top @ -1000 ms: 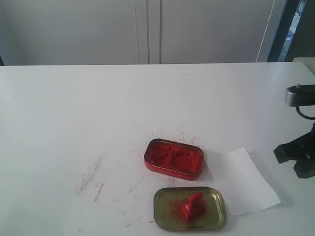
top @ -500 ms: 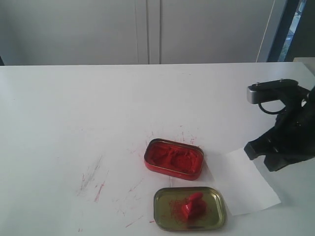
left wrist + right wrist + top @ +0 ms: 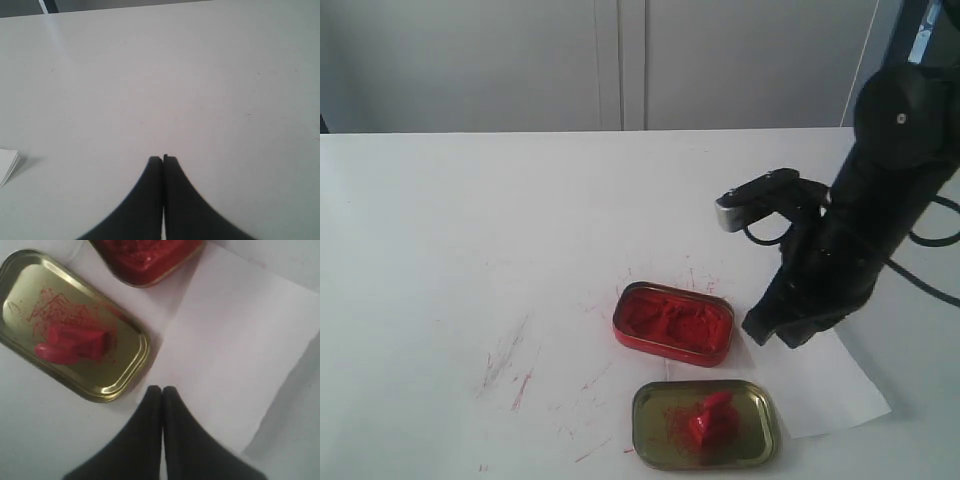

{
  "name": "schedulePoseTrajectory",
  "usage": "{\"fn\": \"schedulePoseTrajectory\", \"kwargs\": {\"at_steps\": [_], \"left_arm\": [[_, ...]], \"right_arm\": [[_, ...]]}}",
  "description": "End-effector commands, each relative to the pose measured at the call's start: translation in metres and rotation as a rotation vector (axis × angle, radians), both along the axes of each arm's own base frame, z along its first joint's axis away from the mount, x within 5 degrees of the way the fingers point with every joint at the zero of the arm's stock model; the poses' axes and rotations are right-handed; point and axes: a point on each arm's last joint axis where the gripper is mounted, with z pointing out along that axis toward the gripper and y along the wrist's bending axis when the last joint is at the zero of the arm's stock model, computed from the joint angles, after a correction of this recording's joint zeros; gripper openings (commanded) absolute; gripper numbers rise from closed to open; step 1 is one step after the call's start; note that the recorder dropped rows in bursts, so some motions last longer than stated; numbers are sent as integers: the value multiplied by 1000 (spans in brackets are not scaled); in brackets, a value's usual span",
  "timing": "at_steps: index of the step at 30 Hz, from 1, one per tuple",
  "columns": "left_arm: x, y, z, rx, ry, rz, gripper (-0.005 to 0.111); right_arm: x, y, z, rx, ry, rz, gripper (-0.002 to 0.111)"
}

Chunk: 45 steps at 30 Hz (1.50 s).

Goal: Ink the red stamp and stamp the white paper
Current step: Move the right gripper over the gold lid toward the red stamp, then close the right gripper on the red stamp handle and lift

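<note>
Right claw of mine: jaws pressed together, nothing between them, hanging over the edge of the white paper on the side that faces the tins. Left claw: also closed and empty, over a bare stretch of the white table, well apart from the work; the exterior view does not show it. Table carries thin red scratches around the tins. Paper lies flat on the right of the table, plain white as far as I can see, one corner just beside the gold lid. Red tin of ink paste sits open, left of the paper, close to my right claw's tips. Gold lid lies in front of the tin, inside up, smeared red. Red stamp lies tipped on its side inside that lid, apart from both claws.
</note>
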Motion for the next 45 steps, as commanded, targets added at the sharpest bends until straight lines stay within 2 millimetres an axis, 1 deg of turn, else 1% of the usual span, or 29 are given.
{"fn": "schedulePoseTrajectory", "kwargs": {"at_steps": [1, 7, 10, 16, 18, 20, 25, 27, 45], "left_arm": [[0, 0, -1, -9, 4, -2, 0], [0, 0, -1, -9, 4, -2, 0], [0, 0, -1, -9, 4, -2, 0], [0, 0, -1, -9, 4, -2, 0], [0, 0, -1, -9, 4, -2, 0], [0, 0, -1, -9, 4, -2, 0], [0, 0, -1, -9, 4, -2, 0], [0, 0, -1, -9, 4, -2, 0], [0, 0, -1, -9, 4, -2, 0]], "right_arm": [[2, 19, -3, -9, -26, 190, 0], [-4, 42, -8, -20, -108, 552, 0], [-9, 51, -8, -24, -138, 694, 0], [-20, 65, -8, -10, -148, 902, 0], [-23, 65, -9, -9, -139, 958, 1], [-24, 65, -10, -7, -137, 973, 6], [-30, 61, -20, -16, -124, 1063, 27], [-32, 59, -24, -19, -121, 1096, 31], [-34, 56, -43, -33, -207, 1127, 32]]}}
